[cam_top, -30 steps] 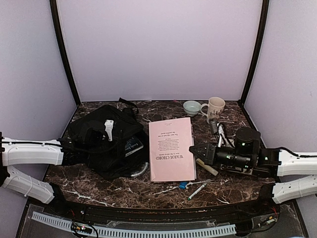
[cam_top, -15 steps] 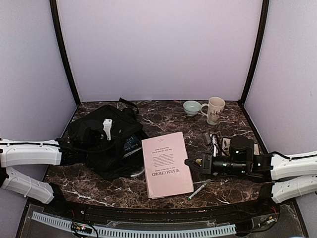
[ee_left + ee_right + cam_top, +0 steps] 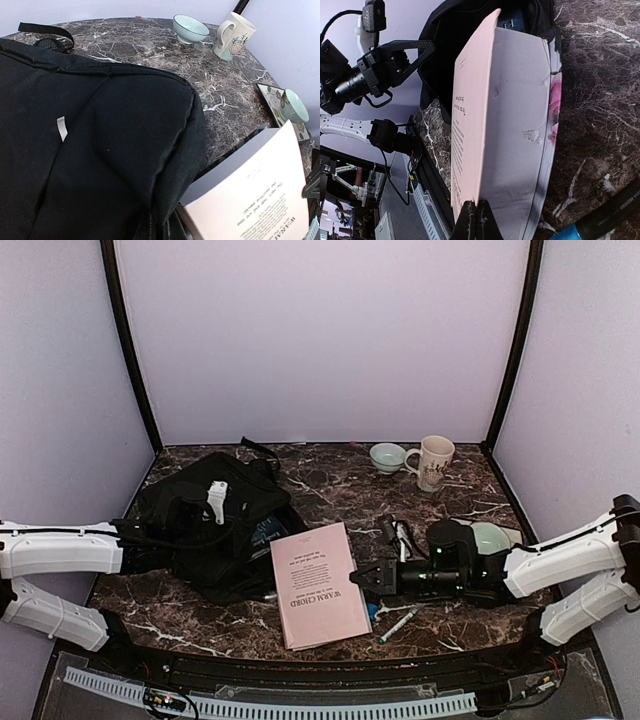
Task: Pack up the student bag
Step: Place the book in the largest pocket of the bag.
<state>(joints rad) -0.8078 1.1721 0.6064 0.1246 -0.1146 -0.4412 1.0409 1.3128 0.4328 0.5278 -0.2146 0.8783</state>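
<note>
Student bag lies at the left edge of the tabletop. Right jaws clamp the right edge of the pink book; the book is tilted, 1 corner under the bag's flap. Left jaws are closed at the bag's right side; hold on fabric unclear.

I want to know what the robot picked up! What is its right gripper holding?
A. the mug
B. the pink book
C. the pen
B: the right gripper is shut on the edge of the pink book, while the mug stands at the back of the table and the pen lies loose near the front.
</note>
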